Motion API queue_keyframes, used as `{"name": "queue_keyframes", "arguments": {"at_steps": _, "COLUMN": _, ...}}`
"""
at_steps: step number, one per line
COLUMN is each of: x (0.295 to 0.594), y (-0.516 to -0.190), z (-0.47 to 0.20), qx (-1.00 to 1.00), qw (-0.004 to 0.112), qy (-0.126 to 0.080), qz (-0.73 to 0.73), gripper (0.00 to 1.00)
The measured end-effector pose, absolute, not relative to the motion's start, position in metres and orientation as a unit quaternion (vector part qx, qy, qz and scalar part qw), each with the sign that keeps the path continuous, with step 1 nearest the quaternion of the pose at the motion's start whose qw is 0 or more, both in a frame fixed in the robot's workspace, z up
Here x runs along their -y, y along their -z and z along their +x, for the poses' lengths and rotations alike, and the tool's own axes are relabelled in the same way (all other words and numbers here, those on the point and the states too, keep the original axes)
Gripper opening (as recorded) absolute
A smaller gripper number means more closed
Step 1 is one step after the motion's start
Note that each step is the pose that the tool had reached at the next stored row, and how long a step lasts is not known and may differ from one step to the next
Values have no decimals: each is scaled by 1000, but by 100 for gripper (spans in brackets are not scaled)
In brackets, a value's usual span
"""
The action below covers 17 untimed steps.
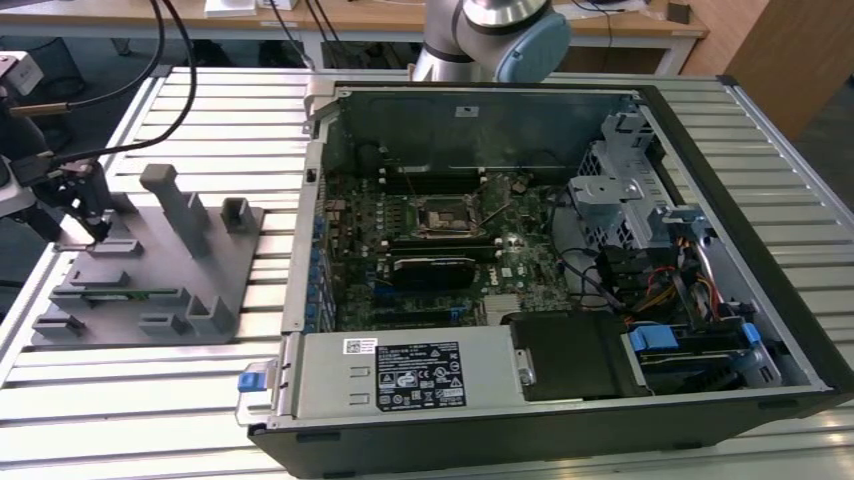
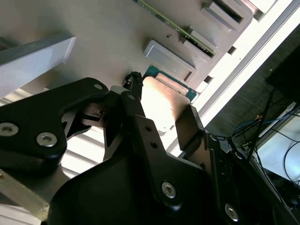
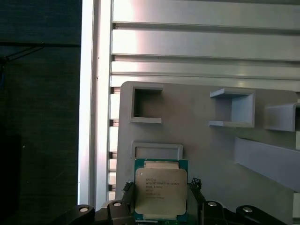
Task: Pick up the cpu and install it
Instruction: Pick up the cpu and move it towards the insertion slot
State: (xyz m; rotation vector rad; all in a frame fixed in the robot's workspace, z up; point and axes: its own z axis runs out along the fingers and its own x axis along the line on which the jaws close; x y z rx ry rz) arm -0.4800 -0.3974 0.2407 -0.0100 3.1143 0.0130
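Printed matter, by site.
(a) cpu (image 3: 161,190), first wrist view: several lines of fine dark print on its metal top.
(b) power supply (image 1: 320,385), exterior view: a large black rating label (image 1: 418,375) dense with print and symbols, with a small barcode sticker (image 1: 360,346) beside it.
(c) computer case (image 1: 747,200): a white rear-wall sticker (image 1: 467,110).

No wording can be made out.
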Motion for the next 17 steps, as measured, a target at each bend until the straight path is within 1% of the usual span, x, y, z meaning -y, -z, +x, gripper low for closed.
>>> {"name": "queue_keyframes", "arguments": {"at_steps": 17, "x": 397, "y": -249, "z": -480, "qx": -1000, "qw": 14, "qy": -4, "qz": -3, "gripper": 53}}
